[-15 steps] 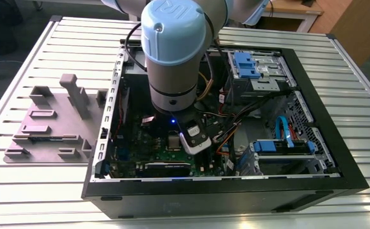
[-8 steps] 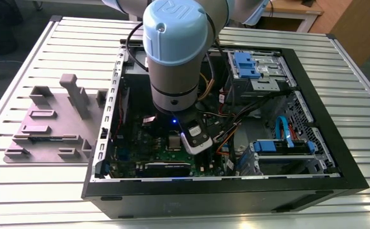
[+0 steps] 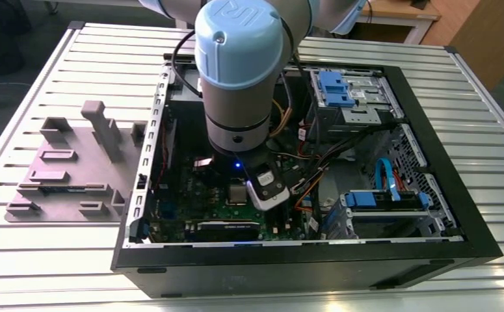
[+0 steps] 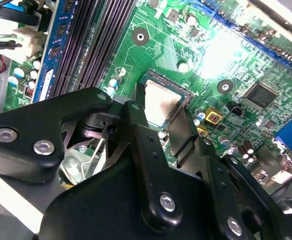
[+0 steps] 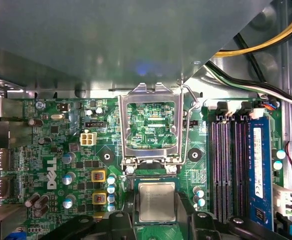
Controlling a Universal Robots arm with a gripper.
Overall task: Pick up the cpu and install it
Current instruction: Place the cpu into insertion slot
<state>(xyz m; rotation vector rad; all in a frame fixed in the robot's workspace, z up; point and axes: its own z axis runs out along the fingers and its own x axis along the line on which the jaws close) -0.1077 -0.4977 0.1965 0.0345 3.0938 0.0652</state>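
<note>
My gripper [image 4: 158, 117] is clenched on the cpu [image 4: 161, 106]: my fingers [image 4: 138, 117] press its two opposite edges, silvery top facing up. The chip sits right at the socket [image 4: 178, 88], inside its dark frame; whether it rests on the contacts or floats just above them I cannot tell. In the first wrist view the load plate [image 5: 150, 94] stands swung open just beyond the chip, so nothing bars the way down. To seat it well, I judge, I must hold it flat and square to the frame and come straight down, with no sideways slide (those contacts would bend easily) and no force. Further out lie the memory slots [image 5: 225, 165] on the green motherboard [image 5: 56, 150]. In the exterior view, with my wrist as the dial's centre, the drive cage [image 3: 347, 91] sits at about four o'clock inside the black case [image 3: 304, 263], and the grey parts tray [image 3: 69, 172] at nine o'clock on the slatted table [image 3: 78, 260]
</note>
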